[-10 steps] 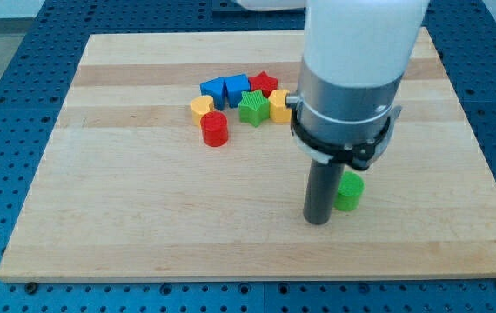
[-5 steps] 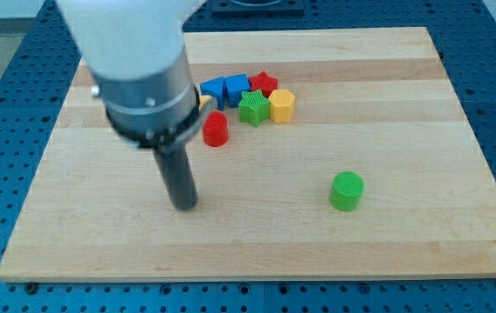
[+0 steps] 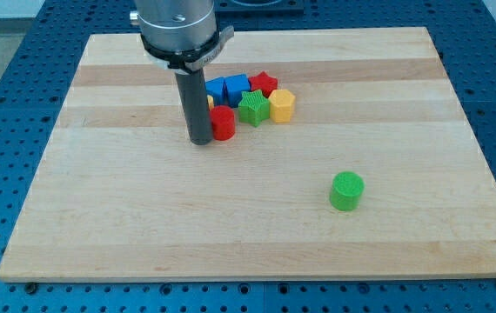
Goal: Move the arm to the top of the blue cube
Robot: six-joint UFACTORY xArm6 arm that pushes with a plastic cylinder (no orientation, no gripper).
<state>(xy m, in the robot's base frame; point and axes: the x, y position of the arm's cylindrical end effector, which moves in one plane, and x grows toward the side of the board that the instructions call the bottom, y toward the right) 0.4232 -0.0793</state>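
Our arm has no fingers at all, only a dark rod, so it holds nothing. We call the bottom of the rod my tip (image 3: 201, 140). It rests on the wooden board (image 3: 144, 226), left of the board's middle and a bit toward the view's top.

The red cylinder (image 3: 223, 123) sits right next to my tip, at about 2 o'clock from it. They look like they touch, but we cannot be sure.

The blue cube (image 3: 237, 87) is the block we care about. It sits in the bunch of blocks near the top middle of the board, at about 1 o'clock from my tip and a little way off. The rod is not above it.

Another blue block (image 3: 216, 89) sits just at 9 o'clock from the blue cube, touching it or nearly so. We cannot tell its shape well, because the rod hides part of it.

The red star (image 3: 264, 83) is at 3 o'clock from the blue cube, close beside it. The green star (image 3: 252, 108) is at about 5 o'clock from the blue cube. The yellow block (image 3: 282, 105) sits at 3 o'clock from the green star, right against it.

The green cylinder (image 3: 346, 190) stands alone, well apart from the others, at about 4 o'clock from my tip.
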